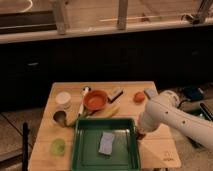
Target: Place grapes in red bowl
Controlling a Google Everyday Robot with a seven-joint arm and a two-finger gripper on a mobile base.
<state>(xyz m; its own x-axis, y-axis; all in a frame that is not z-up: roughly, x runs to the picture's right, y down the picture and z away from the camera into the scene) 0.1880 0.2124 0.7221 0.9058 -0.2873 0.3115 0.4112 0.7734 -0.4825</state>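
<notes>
The red bowl sits at the middle back of the wooden table, round, orange-red and empty. My white arm reaches in from the right. My gripper hangs low at the arm's end, just off the right rim of the green tray, well to the right and in front of the bowl. The arm covers the spot under the gripper, so I cannot tell whether the grapes are there.
A round orange-red fruit and a grey-blue object lie at the back right. A white container, metal cup and light-green cup stand on the left. A blue sponge lies in the tray. A banana lies before the bowl.
</notes>
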